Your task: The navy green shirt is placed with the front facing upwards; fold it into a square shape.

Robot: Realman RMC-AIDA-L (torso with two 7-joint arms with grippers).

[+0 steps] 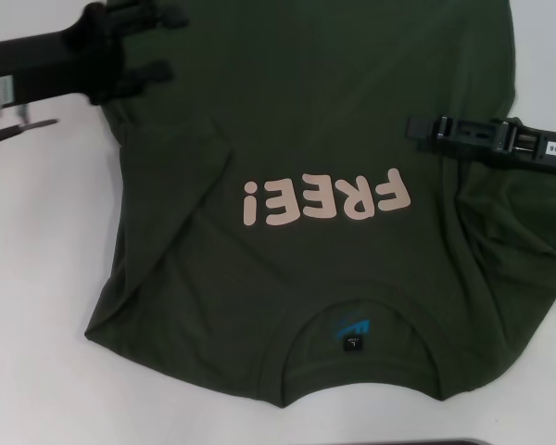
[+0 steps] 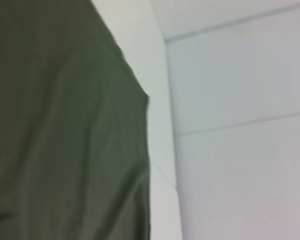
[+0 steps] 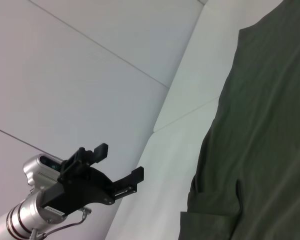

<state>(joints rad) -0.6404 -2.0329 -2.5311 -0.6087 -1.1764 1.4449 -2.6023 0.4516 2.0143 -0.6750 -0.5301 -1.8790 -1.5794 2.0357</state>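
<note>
1. From the head view we see the shirt [image 1: 315, 232] spread on the white surface [image 1: 37, 306], front up, with its collar toward the robot and its hem toward the far edge of the picture. Pale pink letters [image 1: 326, 197] run across the chest and read upside down from here. A small black label [image 1: 351, 345] with a blue mark just beside it sits inside the ribbed collar [image 1: 357, 311]. The cloth is rumpled along both sides.

2. In the same view our left hand [image 1: 153, 44] hovers over the far left part of the shirt, its two black fingers spread apart with nothing between them. Our right hand [image 1: 426, 130] reaches in from the right side over the cloth, level with the chest letters; we see it edge-on and cannot tell whether it is released or clenched.

3. The left wrist view shows a blurred stretch of the shirt [image 2: 65, 130], its edge lying on the pale surface [image 2: 160, 75].

4. The right wrist view shows the shirt [image 3: 255, 135] with a folded, creased edge on the surface [image 3: 190, 110]. Farther off, the left hand [image 3: 117, 165] is up in the air, well apart from the cloth, fingers parted and empty.
</note>
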